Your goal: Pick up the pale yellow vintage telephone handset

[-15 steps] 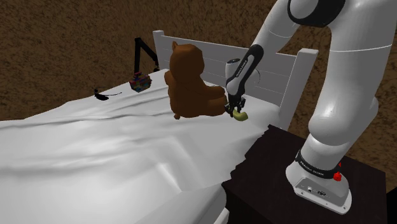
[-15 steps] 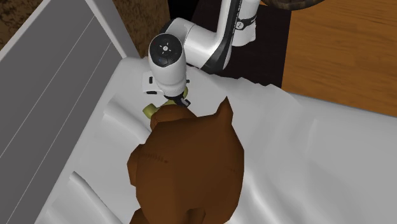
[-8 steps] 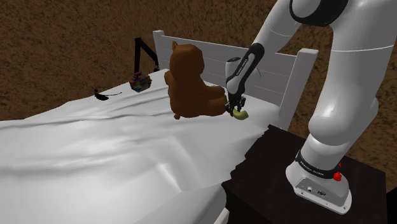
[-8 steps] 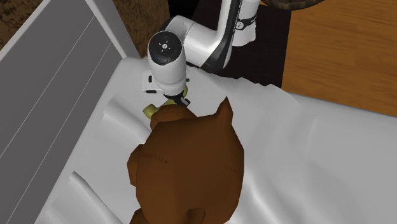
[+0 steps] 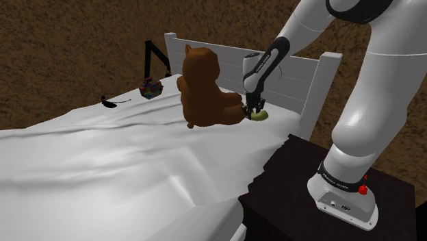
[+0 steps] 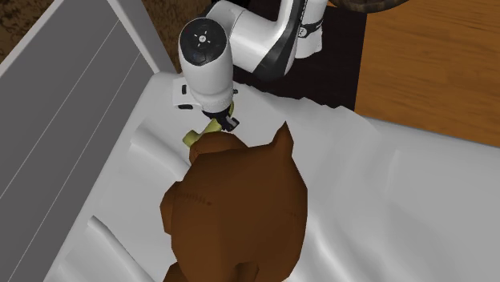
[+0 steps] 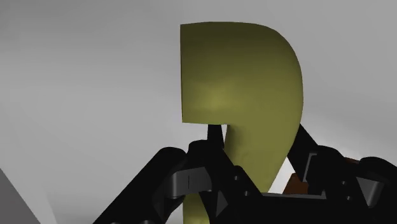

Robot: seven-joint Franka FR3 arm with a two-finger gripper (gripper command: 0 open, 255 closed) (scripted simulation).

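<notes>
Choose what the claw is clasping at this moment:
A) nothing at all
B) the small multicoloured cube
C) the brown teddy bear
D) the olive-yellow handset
D: in the wrist view the claw is shut on the olive-yellow handset, which sits clasped between its black fingers; the brown teddy bear sits just beside it, ungrasped.

Bedroom: white bed point(image 5: 102, 161), teddy bear point(image 5: 203, 89)
</notes>
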